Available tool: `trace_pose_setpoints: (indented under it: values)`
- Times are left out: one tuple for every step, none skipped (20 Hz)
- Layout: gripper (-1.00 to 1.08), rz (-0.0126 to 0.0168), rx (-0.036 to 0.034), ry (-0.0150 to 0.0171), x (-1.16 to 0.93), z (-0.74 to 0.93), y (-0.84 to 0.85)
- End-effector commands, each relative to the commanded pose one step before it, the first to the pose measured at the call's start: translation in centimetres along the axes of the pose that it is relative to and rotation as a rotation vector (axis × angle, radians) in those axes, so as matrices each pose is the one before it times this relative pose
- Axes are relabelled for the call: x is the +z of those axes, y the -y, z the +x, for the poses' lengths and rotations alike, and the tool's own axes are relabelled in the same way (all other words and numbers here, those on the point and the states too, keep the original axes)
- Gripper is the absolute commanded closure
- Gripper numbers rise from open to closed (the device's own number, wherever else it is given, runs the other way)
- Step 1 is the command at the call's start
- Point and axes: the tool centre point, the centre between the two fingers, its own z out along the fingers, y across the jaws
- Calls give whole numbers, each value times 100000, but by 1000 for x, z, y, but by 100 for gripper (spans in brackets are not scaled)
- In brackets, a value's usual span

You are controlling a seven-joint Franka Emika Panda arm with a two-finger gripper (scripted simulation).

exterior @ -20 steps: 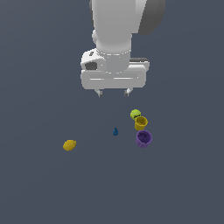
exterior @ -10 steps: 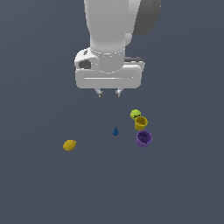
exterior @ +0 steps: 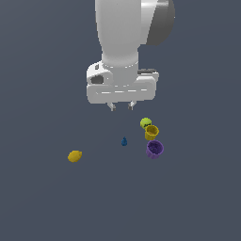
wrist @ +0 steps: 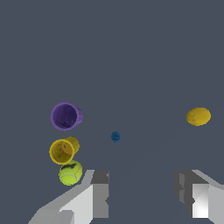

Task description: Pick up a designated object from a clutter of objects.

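Above a flat grey floor [exterior: 42,197], the white Panda arm [exterior: 123,42] hangs with its gripper [exterior: 121,107] pointing straight down, its two fingers [wrist: 99,192] spread well apart and holding nothing. The gripper is up in the air, clear of every item below it. Toward the exterior view's right sits a tight row of three things: the purple cup [exterior: 155,149], upright with its mouth open upward, stands nearest the camera; the slightly smaller yellow cup [exterior: 151,132] is just beside it, behind; the lime-green ball [exterior: 145,123] rests against the far side of the yellow cup. The wrist view shows the same row, purple cup [wrist: 65,116] at one end, ball [wrist: 70,173] at the other. A yellow lemon [exterior: 75,156] lies alone, well apart, toward the exterior view's left. Between lemon and cups, nearer the cups, stands a tiny blue drop-shaped piece [exterior: 124,141], almost beneath the open fingers.
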Motion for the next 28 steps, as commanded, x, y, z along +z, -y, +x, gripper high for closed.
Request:
trace_pose_setpoints:
  values:
    - [-20, 1728, -2393, -1041, 1046, 530, 727]
    - [-20, 829, -1116, -547, 504, 253, 328]
    - [-20, 883, -1178, -599, 547, 265, 343]
    - [-20, 933, -1232, -652, 592, 275, 355]
    - [-20, 978, -1280, -706, 636, 283, 365]
    - [-20, 1019, -1321, -763, 681, 287, 372]
    - [-20, 1054, -1355, -820, 725, 288, 377]
    - [-20, 1081, -1380, -878, 770, 287, 378]
    - [-20, 1096, -1390, -932, 810, 279, 375]
    - [-20, 1064, -1344, -950, 818, 259, 357]
    - [-20, 1020, -1286, -958, 819, 236, 336]
    - [-20, 973, -1228, -964, 819, 212, 315]
    - [-20, 926, -1174, -970, 817, 187, 296]
    - [-20, 876, -1119, -973, 815, 163, 277]
    - [-20, 824, -1066, -974, 813, 137, 259]
    - [-20, 772, -1014, -973, 809, 111, 242]
    - [-20, 717, -964, -970, 804, 85, 227]
    - [-20, 661, -915, -964, 798, 59, 212]
    - [-20, 604, -868, -956, 792, 33, 197]
    - [-20, 546, -822, -946, 785, 6, 184]
    - [-20, 485, -774, -929, 772, -21, 171]
    - [-20, 407, -700, -872, 731, -45, 153]
    - [-20, 335, -628, -810, 684, -65, 136]
    - [-20, 270, -562, -748, 638, -81, 120]
    - [-20, 215, -505, -690, 591, -94, 108]
    - [-20, 165, -451, -630, 548, -103, 95]
    - [-20, 123, -402, -573, 504, -109, 85]
    - [-20, 88, -361, -522, 460, -112, 77]
